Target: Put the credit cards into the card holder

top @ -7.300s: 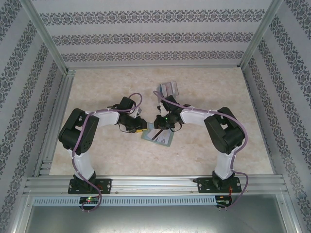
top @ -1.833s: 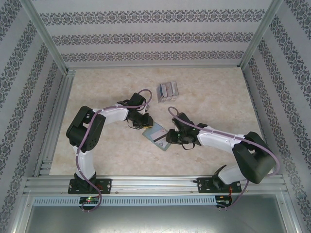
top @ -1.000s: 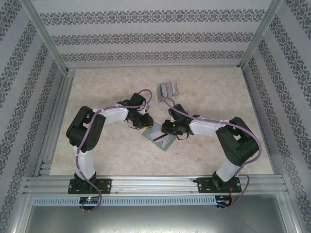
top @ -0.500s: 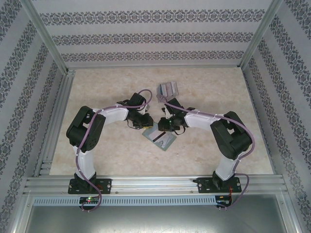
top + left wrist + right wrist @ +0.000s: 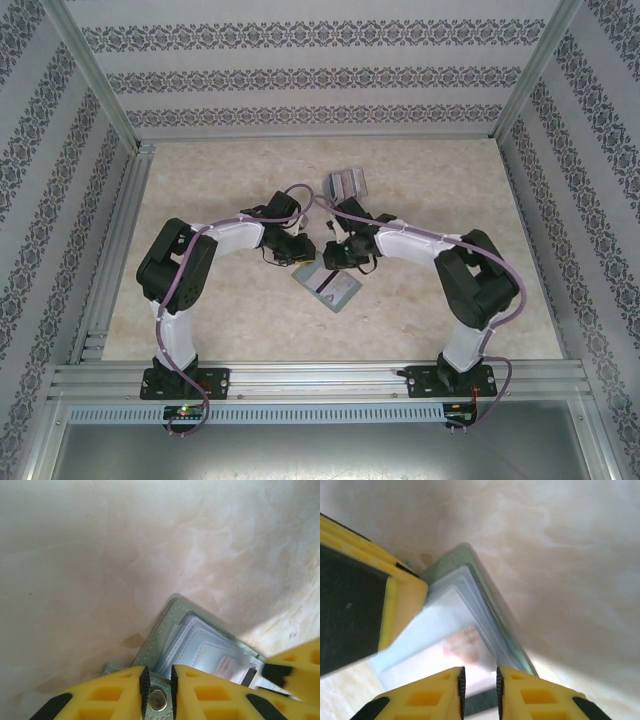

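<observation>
The left fingers (image 5: 132, 686), at the bottom edge of the left wrist view, are pinched on the snap tab (image 5: 158, 700) of the card holder (image 5: 169, 616), which is laid open on the counter (image 5: 75, 555). The right fingers (image 5: 449, 686) are held narrowly apart over its clear sleeves (image 5: 455, 607); whether anything is gripped cannot be told. The credit cards (image 5: 345, 185) are seen beyond, at upper centre from above.

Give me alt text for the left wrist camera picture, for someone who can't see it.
The left gripper, yellow-fingered, is shut on the near edge of the open grey-green card holder, pinching it at a metal snap. The holder's clear sleeves face up on a pale marbled table; a yellow finger of the right gripper shows at lower right.
</observation>
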